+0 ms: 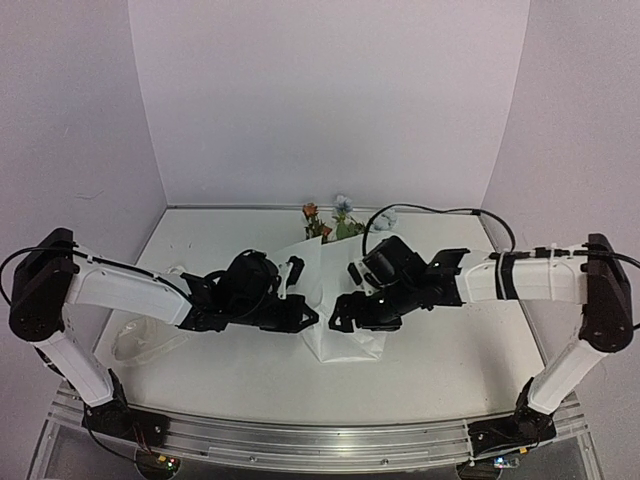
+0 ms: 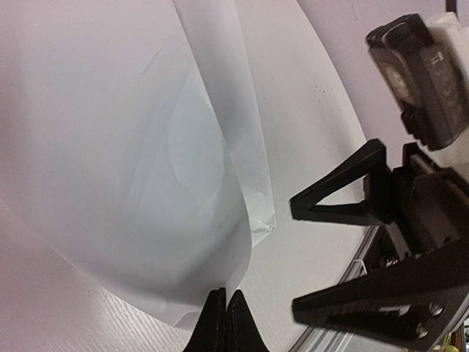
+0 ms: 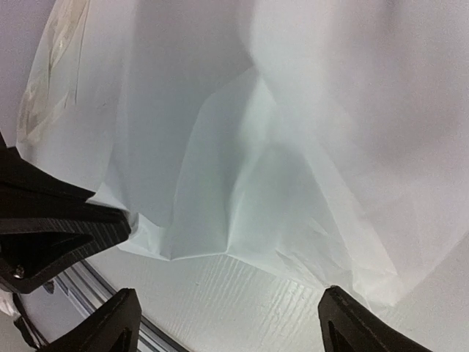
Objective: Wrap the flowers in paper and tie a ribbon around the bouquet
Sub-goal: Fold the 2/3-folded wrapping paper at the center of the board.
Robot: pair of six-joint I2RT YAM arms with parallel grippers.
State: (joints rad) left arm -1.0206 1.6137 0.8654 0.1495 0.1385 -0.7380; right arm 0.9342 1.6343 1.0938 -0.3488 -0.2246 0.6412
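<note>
While the flowers [image 1: 330,222] poke out at 12 o'clock, the paper [image 1: 335,300] around them is held at 9 o'clock.
The left gripper [image 2: 224,323], closed, pinches the paper edge, probably to keep the fold; the right gripper [image 3: 234,323] hangs open at its 3 o'clock.

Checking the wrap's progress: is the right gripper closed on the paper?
No, the right gripper has its fingers wide apart near the edge of the paper, pinching nothing.
</note>
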